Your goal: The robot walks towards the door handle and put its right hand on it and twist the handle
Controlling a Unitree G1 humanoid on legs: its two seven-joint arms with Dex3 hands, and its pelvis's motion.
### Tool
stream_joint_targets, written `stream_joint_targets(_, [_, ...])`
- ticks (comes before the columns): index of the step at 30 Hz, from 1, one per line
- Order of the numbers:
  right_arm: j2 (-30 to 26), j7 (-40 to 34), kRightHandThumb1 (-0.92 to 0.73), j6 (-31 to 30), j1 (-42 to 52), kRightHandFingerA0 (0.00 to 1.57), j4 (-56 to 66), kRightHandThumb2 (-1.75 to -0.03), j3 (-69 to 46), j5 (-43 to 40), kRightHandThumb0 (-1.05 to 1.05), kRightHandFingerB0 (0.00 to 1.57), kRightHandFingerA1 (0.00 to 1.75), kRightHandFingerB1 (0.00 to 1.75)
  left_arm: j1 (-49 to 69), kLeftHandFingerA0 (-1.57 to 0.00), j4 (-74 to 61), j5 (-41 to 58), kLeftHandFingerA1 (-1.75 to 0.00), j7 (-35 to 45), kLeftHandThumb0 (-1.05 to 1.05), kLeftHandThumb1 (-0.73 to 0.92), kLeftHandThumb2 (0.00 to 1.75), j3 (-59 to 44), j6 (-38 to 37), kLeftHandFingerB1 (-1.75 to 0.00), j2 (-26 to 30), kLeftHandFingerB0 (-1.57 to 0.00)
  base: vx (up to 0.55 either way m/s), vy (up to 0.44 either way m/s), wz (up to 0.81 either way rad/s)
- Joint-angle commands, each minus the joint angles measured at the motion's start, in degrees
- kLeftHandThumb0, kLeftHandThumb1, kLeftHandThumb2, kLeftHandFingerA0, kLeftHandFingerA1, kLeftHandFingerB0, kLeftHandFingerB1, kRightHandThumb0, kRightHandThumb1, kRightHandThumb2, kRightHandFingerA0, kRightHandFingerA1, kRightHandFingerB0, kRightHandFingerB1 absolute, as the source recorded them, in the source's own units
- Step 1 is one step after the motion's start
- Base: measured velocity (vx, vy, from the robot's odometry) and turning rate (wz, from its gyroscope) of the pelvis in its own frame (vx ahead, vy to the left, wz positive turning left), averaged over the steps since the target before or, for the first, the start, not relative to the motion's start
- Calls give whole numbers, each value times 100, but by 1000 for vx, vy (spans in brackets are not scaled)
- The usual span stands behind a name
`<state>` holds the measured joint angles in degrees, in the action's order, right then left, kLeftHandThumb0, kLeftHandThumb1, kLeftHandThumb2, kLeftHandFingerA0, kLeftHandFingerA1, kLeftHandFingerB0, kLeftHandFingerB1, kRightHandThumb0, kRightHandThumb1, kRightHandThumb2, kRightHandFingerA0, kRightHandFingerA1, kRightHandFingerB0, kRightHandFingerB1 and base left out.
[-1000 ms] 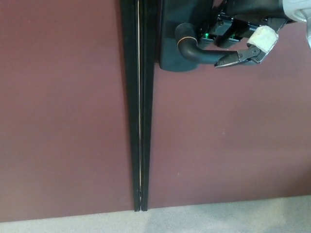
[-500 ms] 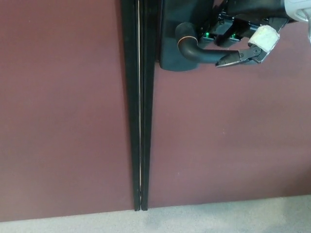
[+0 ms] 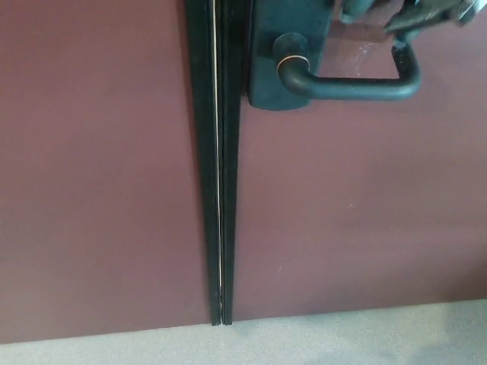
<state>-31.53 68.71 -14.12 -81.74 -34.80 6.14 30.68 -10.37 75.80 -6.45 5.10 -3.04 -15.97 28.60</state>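
Black door handle (image 3: 346,85) at 1 o'clock, lever lying level on its dark plate (image 3: 262,53). Right hand (image 3: 426,14) partly visible at top edge, above lever's far end. Maroon door (image 3: 358,213), grey floor (image 3: 304,342) at 6 o'clock.

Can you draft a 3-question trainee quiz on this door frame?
1. True or false: the right hand is wrapped around the door handle.
2. The handle's backplate sits on which side of the dark seam? A) picture left B) picture right
3. What shows along the bottom edge?

Key:
1. False; the hand sits above the handle at the top edge.
2. B
3. Grey floor.
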Motion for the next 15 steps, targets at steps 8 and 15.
stream_joint_targets(8, [-856,-352,-48,-477,-2328,81,-743,-54,-680,-789,-28,68,53,46,139,-77,58,-79,-66,374,-44,33,51,44,243,-65,82,-72,0,0,0])
stream_joint_targets(15, [-1966,136,-38,-714,-1826,75,-77,-79,-1303,-1316,-37,52,69,57,156,-76,54,-91,-66,377,-43,33,51,42,331,-65,145,-71,3,-1,1])
